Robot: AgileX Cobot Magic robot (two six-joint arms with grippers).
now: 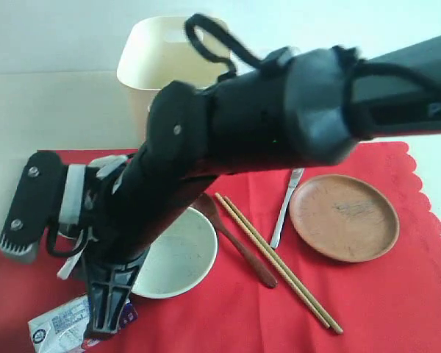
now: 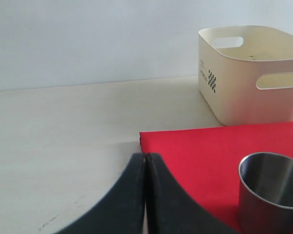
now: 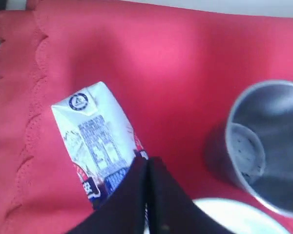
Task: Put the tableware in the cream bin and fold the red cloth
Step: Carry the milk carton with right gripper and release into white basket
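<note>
**Left gripper** [image 2: 145,158]: the fingers are pressed together with nothing between them. The tips are held by the corner of the red cloth [image 2: 195,151], at the edge of the bare table [image 2: 63,146].

**Right gripper** [image 3: 147,163]: the fingers are pressed together with nothing between them. The tips are set at one end of the milk carton [image 3: 95,136]; contact cannot be told.

**Steel cup** [image 2: 271,195]: stood upright on the cloth, just beside the left fingers and near the right ones.

**Cream bin** [image 2: 244,83]: stood upright, well beyond the left fingertips, at the cloth's far edge.

**Pale speckled bowl** [image 1: 180,254]: placed on the cloth, just beside the right fingers.

**Dark brown spoon** [image 1: 239,243], **wooden chopsticks** [image 1: 279,265], **silver table knife** [image 1: 287,206], **round reddish-brown plate** [image 1: 344,217]: laid on the cloth, each farther from the right fingers than the one before. The plate is well apart from both grippers.

**Red cloth**: spread flat and unfolded.
</note>
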